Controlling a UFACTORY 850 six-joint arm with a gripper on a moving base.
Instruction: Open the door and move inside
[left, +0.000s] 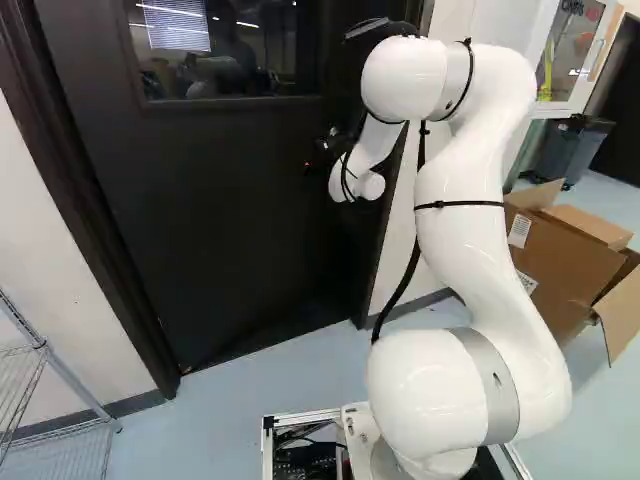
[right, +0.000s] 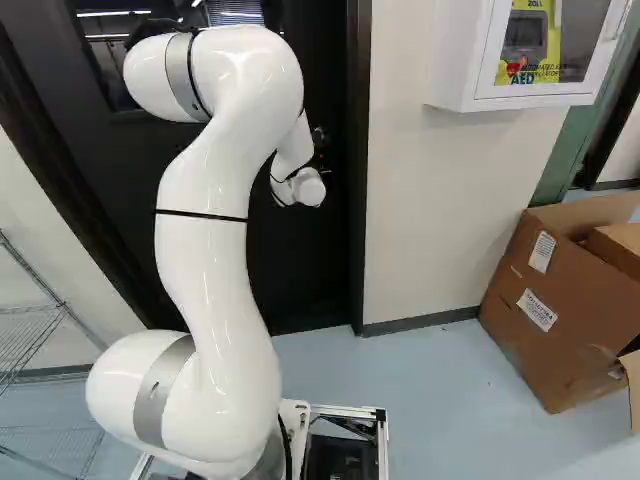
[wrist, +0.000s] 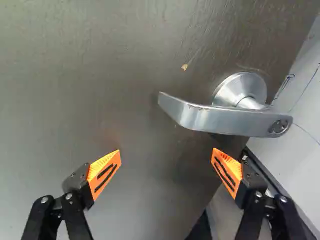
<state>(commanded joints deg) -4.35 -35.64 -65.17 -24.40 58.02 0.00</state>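
Blue-grey floor (right: 430, 390) with cardboard box (right: 550, 310), bin (left: 575, 150) and wire rack (left: 78, 388)
The box stands open, flaps spread, the bin beyond it; the rack is at the left of both base views.

This looks like a workspace in a commercial or institutional building, though whether lab or office is hard to tell. The heavy dark door (left: 230, 210) has a metal lever handle (wrist: 225, 120) and a glass pane (left: 270, 60) showing strip lights. Beside it, a pale plain wall (right: 430, 200) with a dark baseboard (right: 420, 321) carries a white cabinet (right: 453, 60) holding emergency equipment. A wire rack (left: 45, 350), open cardboard box (right: 560, 290) and gray wheeled bin (left: 570, 150) stand on the smooth blue-gray floor (left: 230, 400), suggesting working space rather than a home.
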